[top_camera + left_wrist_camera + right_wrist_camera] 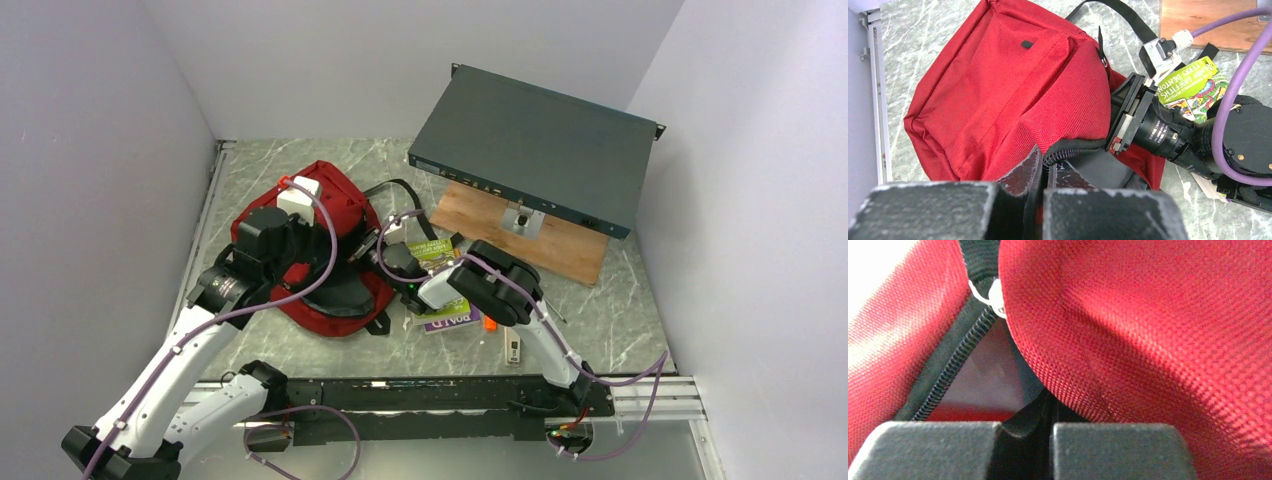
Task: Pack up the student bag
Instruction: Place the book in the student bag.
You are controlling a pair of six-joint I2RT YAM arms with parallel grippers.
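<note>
The student bag (335, 192), dark red with black straps, lies left of centre on the marble table. In the left wrist view my left gripper (1048, 162) is shut on the black zip edge of the student bag (1013, 75), at its open mouth. My right gripper (372, 258) sits at the bag's right edge. In its own view the right gripper (1049, 407) is shut, with the red fabric (1148, 340) and grey lining folding down into its tips. A black zip track (948, 370) runs up the left side of that view.
A green-covered book (435, 250) and a purple-edged book (450, 320) lie right of the bag, under the right arm. A small orange item (489, 322) and a small stick (513, 350) lie near them. A dark teal metal box (535, 150) rests tilted over a wooden board (540, 245) at the back right.
</note>
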